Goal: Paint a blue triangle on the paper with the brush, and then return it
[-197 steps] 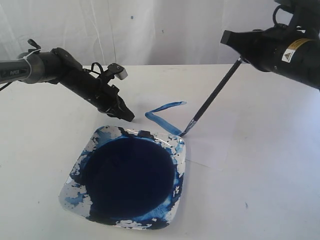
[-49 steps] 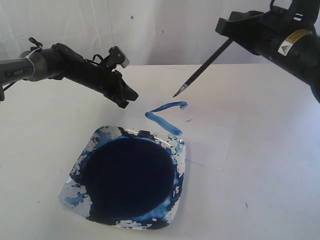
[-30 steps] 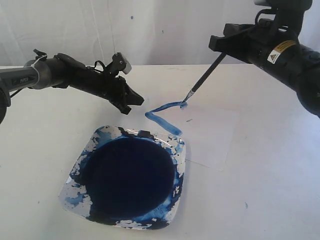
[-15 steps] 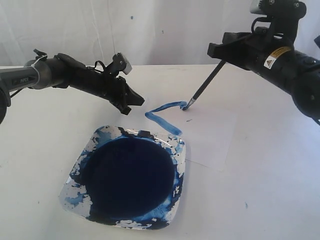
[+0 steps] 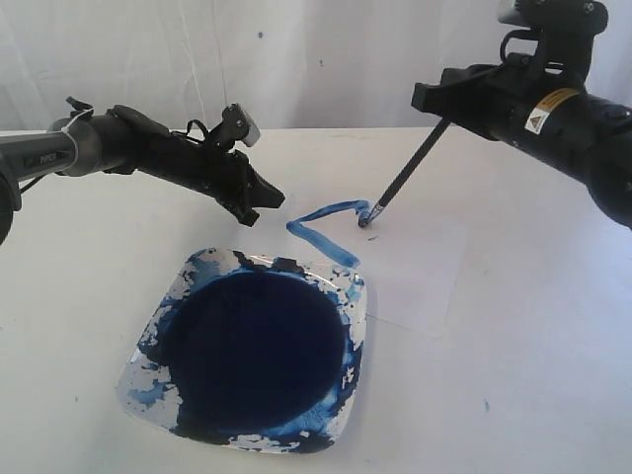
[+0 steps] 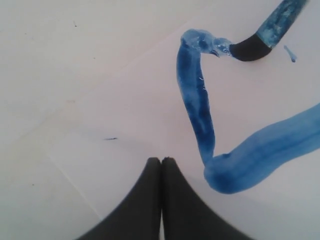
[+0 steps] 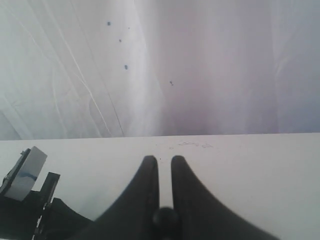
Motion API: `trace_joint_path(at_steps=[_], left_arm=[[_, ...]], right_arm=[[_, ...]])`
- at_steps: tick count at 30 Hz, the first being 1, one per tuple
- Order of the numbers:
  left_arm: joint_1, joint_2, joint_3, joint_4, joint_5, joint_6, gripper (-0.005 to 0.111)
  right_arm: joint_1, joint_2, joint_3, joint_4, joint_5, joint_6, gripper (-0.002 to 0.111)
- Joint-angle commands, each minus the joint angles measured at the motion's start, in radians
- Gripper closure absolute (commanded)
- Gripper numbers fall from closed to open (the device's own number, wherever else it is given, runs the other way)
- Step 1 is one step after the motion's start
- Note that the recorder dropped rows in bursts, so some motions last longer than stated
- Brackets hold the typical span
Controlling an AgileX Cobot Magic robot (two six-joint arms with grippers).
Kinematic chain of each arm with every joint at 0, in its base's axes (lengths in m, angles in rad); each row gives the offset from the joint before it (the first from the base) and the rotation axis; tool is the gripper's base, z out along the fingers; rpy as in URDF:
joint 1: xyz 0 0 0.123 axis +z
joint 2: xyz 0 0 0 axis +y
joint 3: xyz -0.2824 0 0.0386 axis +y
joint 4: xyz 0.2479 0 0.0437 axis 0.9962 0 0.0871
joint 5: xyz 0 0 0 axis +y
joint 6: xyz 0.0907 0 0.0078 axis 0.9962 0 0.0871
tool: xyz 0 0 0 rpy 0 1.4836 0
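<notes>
The white paper (image 5: 415, 267) lies on the table beyond the dish. Of the blue triangle (image 5: 321, 222), two streaky strokes show, joined at a corner (image 6: 200, 115). My right gripper (image 5: 423, 99) is shut on the upper end of the black brush (image 5: 405, 176), which slants down to the paper. The brush's blue-stained tip (image 6: 260, 42) touches the paper at the end of the upper stroke. In the right wrist view the handle's round end (image 7: 165, 217) sits between the gripper's (image 7: 165, 160) narrow jaws. My left gripper (image 5: 275, 197) (image 6: 161, 160) is shut and empty, low over the paper's (image 6: 125, 110) left part beside the strokes.
A square dish (image 5: 138, 365) with a dark blue paint pool (image 5: 257, 341) sits at the front, its far rim just below the strokes. White backdrop cloth (image 7: 200, 65) hangs behind the table. A small blue speck (image 5: 485, 404) marks the table at the right.
The brush tip has slid a little down and toward the front from the end of the upper stroke, staying on the paper. The left arm has moved a short way.
</notes>
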Motion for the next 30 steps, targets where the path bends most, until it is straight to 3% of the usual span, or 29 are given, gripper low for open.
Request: trace_joint_path(at_steps=[1, 15, 30], left_arm=[[-0.005, -0.005, -0.003, -0.022, 0.007, 0.019, 0.107], [-0.005, -0.005, -0.003, -0.022, 0.005, 0.019, 0.107], [-0.005, -0.005, -0.003, -0.022, -0.002, 0.019, 0.107]], right_arm=[[0.0, -0.037, -0.005, -0.041, 0.069, 0.045, 0.107], [0.001, -0.064, -0.005, -0.04, 0.176, 0.121, 0.107], [0.07, -0.068, -0.005, -0.066, 0.237, 0.15, 0.107]])
